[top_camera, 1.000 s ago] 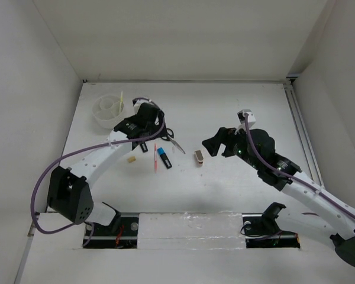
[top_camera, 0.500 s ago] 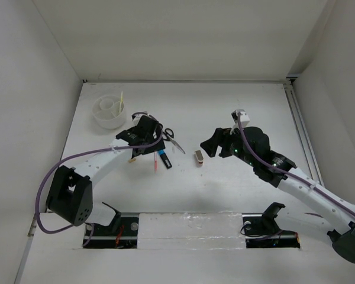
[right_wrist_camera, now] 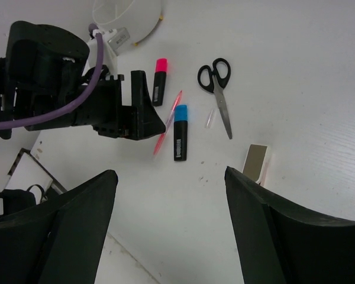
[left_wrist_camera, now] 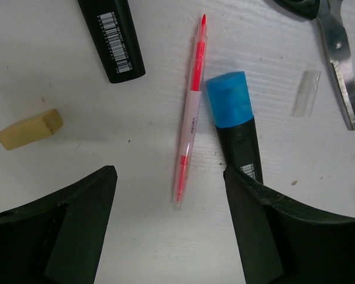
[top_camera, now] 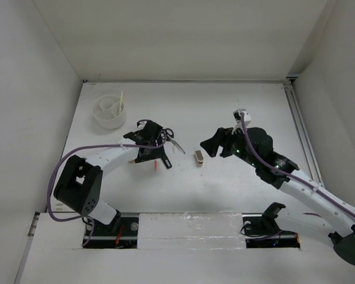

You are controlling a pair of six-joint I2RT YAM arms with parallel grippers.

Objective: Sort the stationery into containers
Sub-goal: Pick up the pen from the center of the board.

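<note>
Inside the white tub (top_camera: 108,122) only the yellow pencil (top_camera: 121,101) stands sorted, so the job looks barely begun. On the arms' side of the tub, well apart from it, lie the scissors (left_wrist_camera: 336,53), pink pencil (left_wrist_camera: 190,112), blue highlighter (left_wrist_camera: 234,118), pink highlighter (right_wrist_camera: 160,80), eraser (left_wrist_camera: 29,129) and block (right_wrist_camera: 255,160). The left gripper (left_wrist_camera: 168,177) hovers spread wide over the pink pencil, holding nothing; the right gripper (right_wrist_camera: 168,177), equally wide and empty, hangs near the block.

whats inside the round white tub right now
One thin yellow pencil stands leaning in the round white plastic tub, near its right side, tip above the rim. The other divided compartments look empty from above, but the walls hide part of their floors.
</note>
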